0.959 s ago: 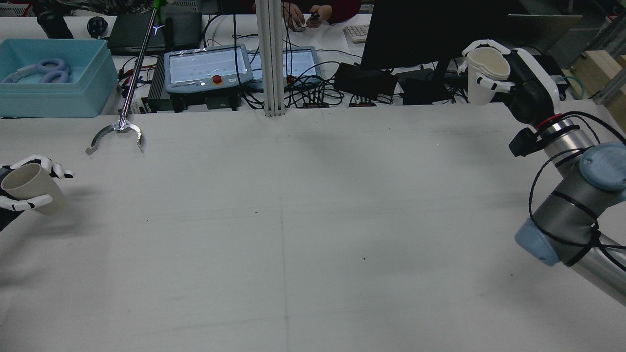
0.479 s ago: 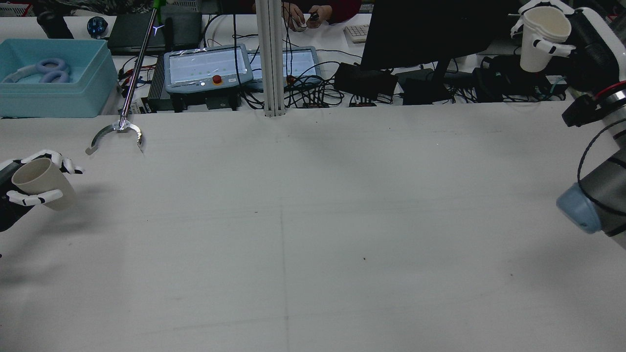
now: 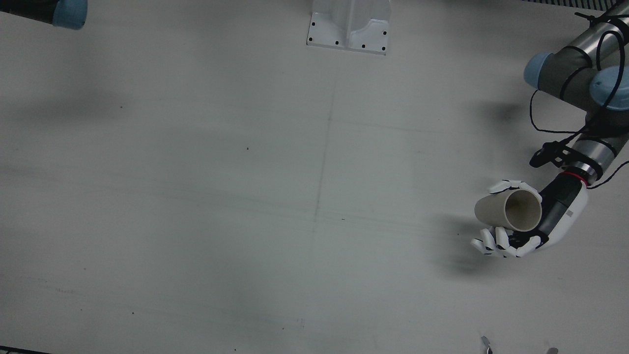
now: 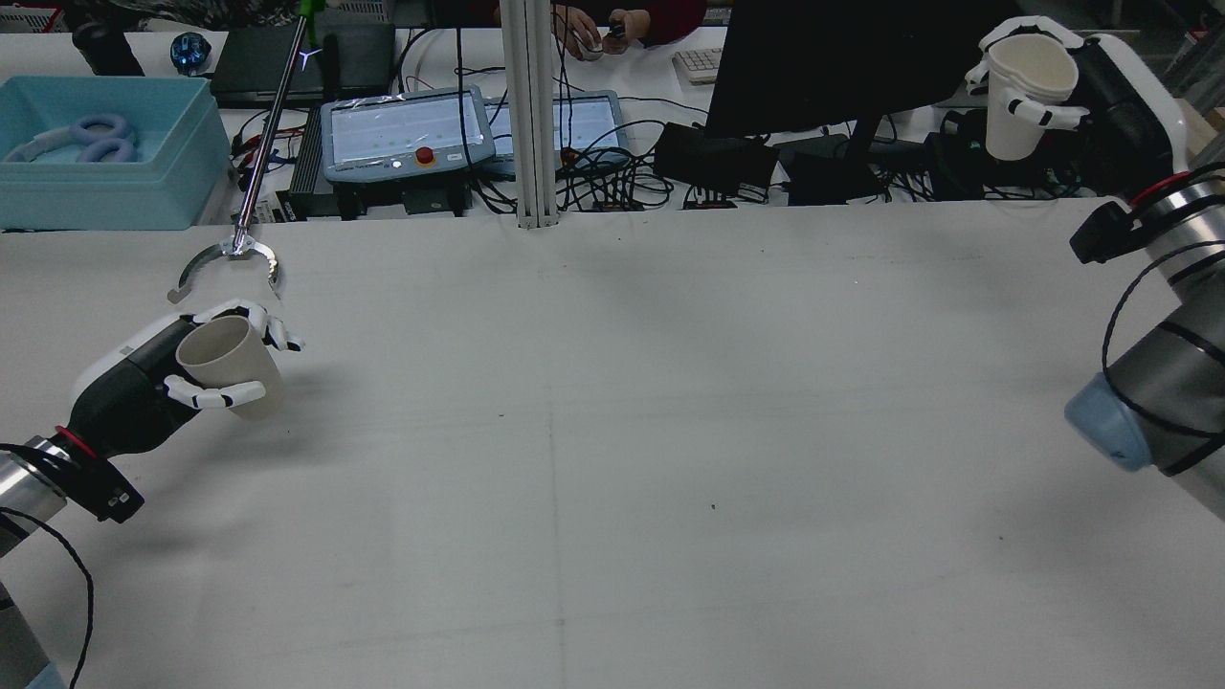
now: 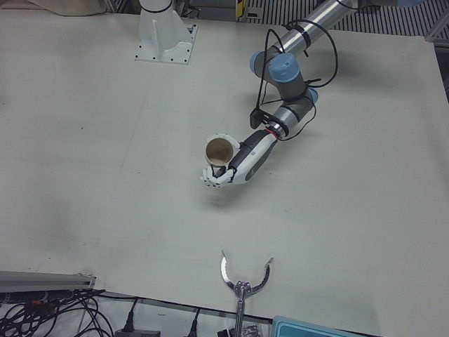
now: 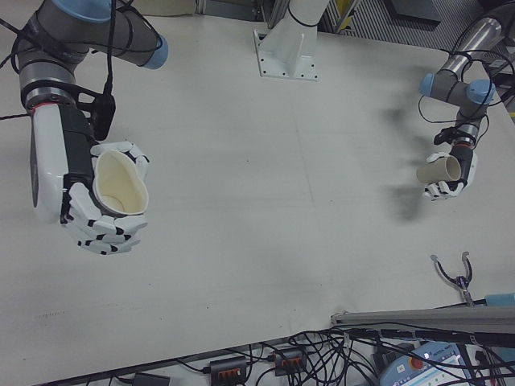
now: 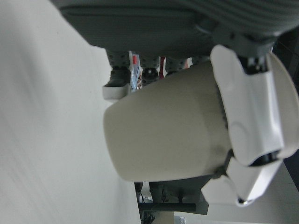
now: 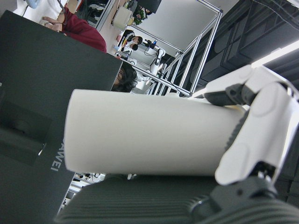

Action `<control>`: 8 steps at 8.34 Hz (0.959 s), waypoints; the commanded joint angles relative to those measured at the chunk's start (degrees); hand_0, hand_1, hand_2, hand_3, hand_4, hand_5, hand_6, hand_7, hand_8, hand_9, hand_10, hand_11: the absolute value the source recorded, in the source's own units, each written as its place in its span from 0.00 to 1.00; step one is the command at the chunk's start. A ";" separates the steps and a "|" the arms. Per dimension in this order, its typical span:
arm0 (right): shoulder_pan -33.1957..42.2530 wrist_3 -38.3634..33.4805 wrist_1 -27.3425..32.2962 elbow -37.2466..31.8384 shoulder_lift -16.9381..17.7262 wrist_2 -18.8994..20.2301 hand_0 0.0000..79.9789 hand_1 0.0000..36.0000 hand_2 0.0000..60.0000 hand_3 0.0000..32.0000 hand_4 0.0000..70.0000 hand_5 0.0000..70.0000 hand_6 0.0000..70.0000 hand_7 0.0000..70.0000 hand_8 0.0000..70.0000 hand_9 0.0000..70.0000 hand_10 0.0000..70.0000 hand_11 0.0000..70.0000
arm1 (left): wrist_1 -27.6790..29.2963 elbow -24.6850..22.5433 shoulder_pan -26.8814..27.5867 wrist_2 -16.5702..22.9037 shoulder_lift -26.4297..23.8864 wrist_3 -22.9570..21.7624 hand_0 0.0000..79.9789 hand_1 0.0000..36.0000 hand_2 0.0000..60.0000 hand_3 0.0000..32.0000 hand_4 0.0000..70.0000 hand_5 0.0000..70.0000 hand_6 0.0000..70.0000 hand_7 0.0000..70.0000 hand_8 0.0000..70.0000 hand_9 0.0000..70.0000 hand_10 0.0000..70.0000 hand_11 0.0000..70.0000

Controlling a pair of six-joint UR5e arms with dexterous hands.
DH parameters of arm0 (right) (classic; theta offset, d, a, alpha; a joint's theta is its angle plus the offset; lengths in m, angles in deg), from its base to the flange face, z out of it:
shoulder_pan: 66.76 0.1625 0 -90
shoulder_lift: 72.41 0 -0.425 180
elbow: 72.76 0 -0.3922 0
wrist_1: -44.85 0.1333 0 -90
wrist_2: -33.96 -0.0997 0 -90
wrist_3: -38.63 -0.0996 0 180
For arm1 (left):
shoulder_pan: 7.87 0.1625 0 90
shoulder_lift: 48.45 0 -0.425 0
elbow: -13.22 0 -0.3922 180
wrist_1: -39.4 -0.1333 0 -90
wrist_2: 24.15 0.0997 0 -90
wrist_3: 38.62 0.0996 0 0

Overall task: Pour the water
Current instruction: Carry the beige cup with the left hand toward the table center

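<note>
A: What is counted, from the largest down?

B: One table [image 4: 612, 431] is seen, flat and matt grey-white, with a faint seam running down its middle. Two arms are seen, built of silver tubes with pale blue caps at the joints. Two hands are seen, each with white segmented fingers and dark palms. Two cups are seen, both plain, beige, tapered and matt, much like paper.

A: How are the hands set?

B: The left hand [image 4: 206, 368] is wrapped around the left cup [image 4: 230, 362], which is held tilted above the table at the robot's left side, mouth open towards the rear camera. The right hand [image 4: 1029, 77] is closed around the right cup [image 4: 1022, 91], which is held high and nearly upright at the far right edge, before a dark monitor.

A: Anything smaller?

B: One curved metal claw [image 4: 230, 263] on a thin rod is laid on the table just beyond the left hand, apart from it.
</note>
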 commanded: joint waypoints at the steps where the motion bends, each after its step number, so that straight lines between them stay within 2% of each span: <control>1: -3.40 0.96 -0.01 0.71 -1.15 -0.97 0.55 0.51 0.94 0.00 0.26 0.62 0.56 0.65 0.41 0.57 0.32 0.48 | -6.64 -0.36 6.80 -2.59 -9.50 1.53 0.68 1.00 1.00 0.00 0.44 1.00 0.45 0.72 0.38 0.49 0.44 0.66; 2: -3.92 1.22 -0.01 1.50 -1.24 -0.97 0.56 0.51 0.95 0.00 0.27 0.63 0.57 0.66 0.41 0.58 0.32 0.48 | -7.97 -0.27 8.82 -3.29 -12.74 3.18 0.68 1.00 1.00 0.00 0.44 1.00 0.45 0.72 0.39 0.50 0.44 0.66; 4: -8.29 4.37 -0.18 2.03 -4.56 -1.75 0.57 0.53 0.95 0.00 0.28 0.64 0.58 0.68 0.42 0.58 0.32 0.48 | -8.77 1.04 16.62 -6.36 -19.51 7.93 0.67 1.00 1.00 0.00 0.45 1.00 0.46 0.72 0.40 0.50 0.45 0.67; 5: -13.19 4.91 -0.18 2.90 -4.93 -6.02 0.57 0.53 0.95 0.00 0.28 0.64 0.58 0.68 0.42 0.58 0.32 0.49 | -8.86 2.70 18.23 -8.55 -21.63 8.03 0.67 1.00 1.00 0.00 0.46 1.00 0.46 0.72 0.40 0.51 0.45 0.67; 6: -18.03 5.70 -0.27 5.26 -5.11 -9.89 0.57 0.54 0.96 0.00 0.28 0.65 0.59 0.68 0.42 0.58 0.32 0.49 | -8.77 4.02 18.25 -8.75 -22.96 8.03 0.67 1.00 1.00 0.00 0.47 1.00 0.47 0.73 0.42 0.52 0.46 0.69; 8: -19.22 8.78 -0.45 8.88 -5.02 -11.51 0.58 0.55 0.97 0.00 0.31 0.67 0.60 0.70 0.42 0.59 0.32 0.49 | -7.46 7.27 17.72 -9.01 -23.50 8.21 0.67 1.00 1.00 0.00 0.49 1.00 0.49 0.74 0.46 0.57 0.51 0.75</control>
